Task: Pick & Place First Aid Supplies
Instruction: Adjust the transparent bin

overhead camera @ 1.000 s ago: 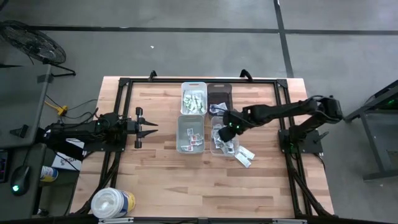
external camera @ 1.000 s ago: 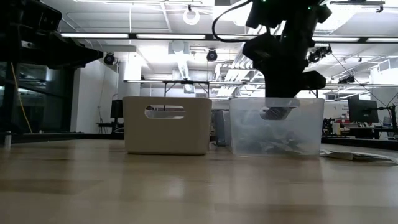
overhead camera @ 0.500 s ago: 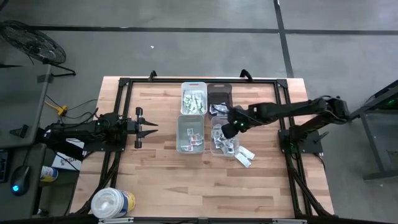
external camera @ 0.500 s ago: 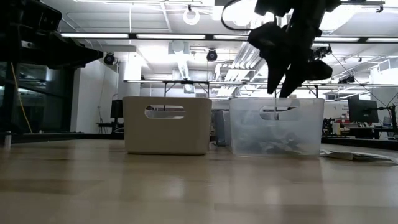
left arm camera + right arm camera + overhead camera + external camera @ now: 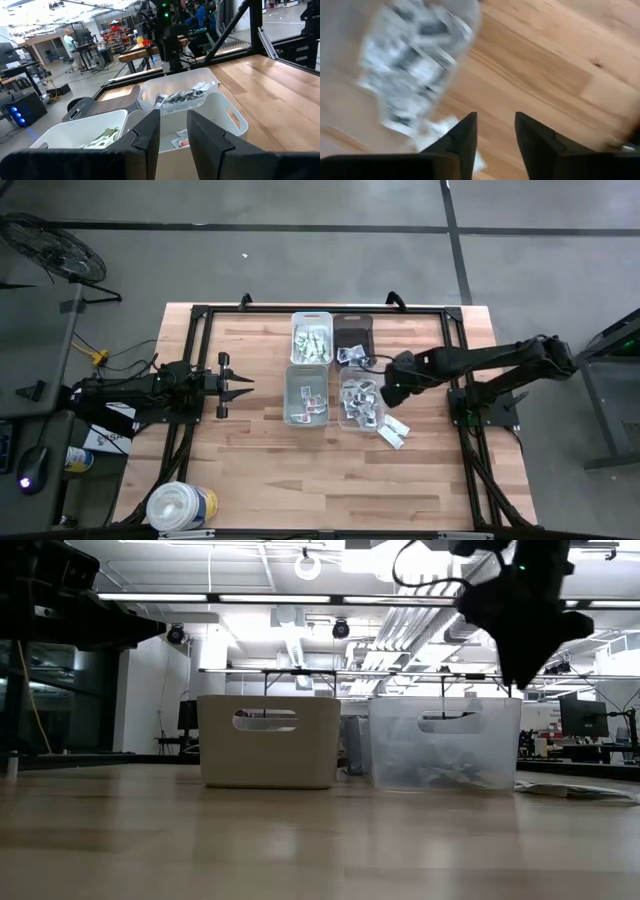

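Long ceiling lights [image 5: 300,598] shine bright above me, and the room is well lit. The wood table [image 5: 300,840] looks shiny and soft up close. My right wrist view is smeared with blur. My arms look black against the lights.

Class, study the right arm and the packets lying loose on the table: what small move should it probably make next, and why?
Probably swing the right gripper toward the loose packets beside the clear bin and lower over them: its fingers stand apart with nothing between, and those packets lie outside any bin.
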Controlling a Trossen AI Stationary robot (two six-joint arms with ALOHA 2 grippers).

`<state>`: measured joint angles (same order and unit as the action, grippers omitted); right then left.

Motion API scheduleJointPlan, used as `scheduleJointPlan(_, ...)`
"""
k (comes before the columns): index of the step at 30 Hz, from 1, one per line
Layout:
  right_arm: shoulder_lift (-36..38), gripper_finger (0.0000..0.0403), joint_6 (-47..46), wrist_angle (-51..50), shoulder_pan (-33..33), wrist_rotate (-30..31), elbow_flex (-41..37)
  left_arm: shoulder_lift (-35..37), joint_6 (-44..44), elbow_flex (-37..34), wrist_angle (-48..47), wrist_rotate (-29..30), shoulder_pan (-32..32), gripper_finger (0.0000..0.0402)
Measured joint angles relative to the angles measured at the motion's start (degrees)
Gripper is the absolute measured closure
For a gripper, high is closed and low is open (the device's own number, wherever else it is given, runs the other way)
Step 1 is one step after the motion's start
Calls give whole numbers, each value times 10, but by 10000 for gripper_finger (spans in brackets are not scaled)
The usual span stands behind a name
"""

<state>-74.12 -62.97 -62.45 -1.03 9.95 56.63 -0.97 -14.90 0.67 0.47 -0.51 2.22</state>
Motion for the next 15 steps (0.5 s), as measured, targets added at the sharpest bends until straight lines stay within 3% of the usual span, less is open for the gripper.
scheduleJointPlan(4,-4,329,96,-7,-2,-45,-31,0,0,0,0,0,0,305)
scheduleJointPlan(8,-13,393,210,55,-2,-71,-78,0,0,0,0,0,0,305)
scheduleJointPlan(15,-16,399,337,161,-5,-52,-131,0,0,0,0,0,0,305)
